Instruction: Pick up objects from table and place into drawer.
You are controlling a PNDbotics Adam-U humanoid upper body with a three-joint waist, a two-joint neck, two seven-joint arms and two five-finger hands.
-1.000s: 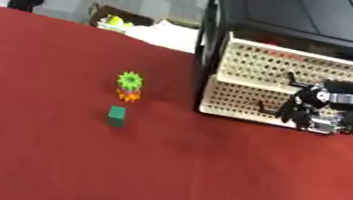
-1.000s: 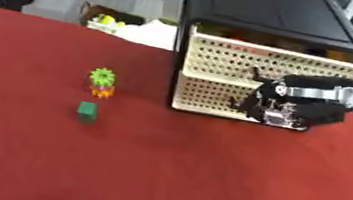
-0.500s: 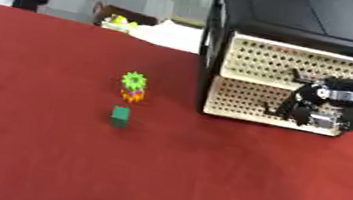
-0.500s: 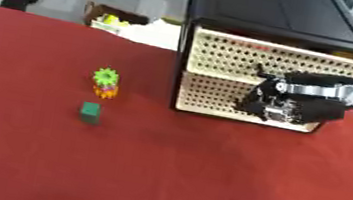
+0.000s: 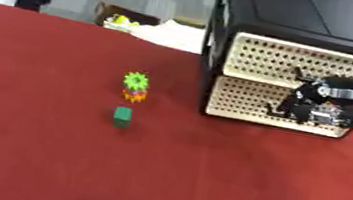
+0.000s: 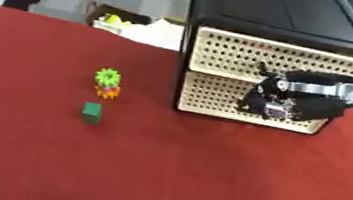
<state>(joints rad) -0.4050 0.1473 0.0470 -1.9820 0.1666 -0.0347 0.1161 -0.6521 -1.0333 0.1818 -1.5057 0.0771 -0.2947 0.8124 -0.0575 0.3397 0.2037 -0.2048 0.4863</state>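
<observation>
Right hand (image 6: 290, 102) is at the lower drawer (image 5: 246, 102) front, fingers curled there — on a handle, I'd guess, though only its end shows, so what it grips I cannot tell. Risk: fingers slip off and the upper drawer isn't pushed fully shut. The green gear (image 5: 135, 80), orange piece (image 5: 134, 96) (partly hidden beneath) and green block (image 5: 122, 117) wait on the red table (image 5: 46, 162) — left hand unseen.
</observation>
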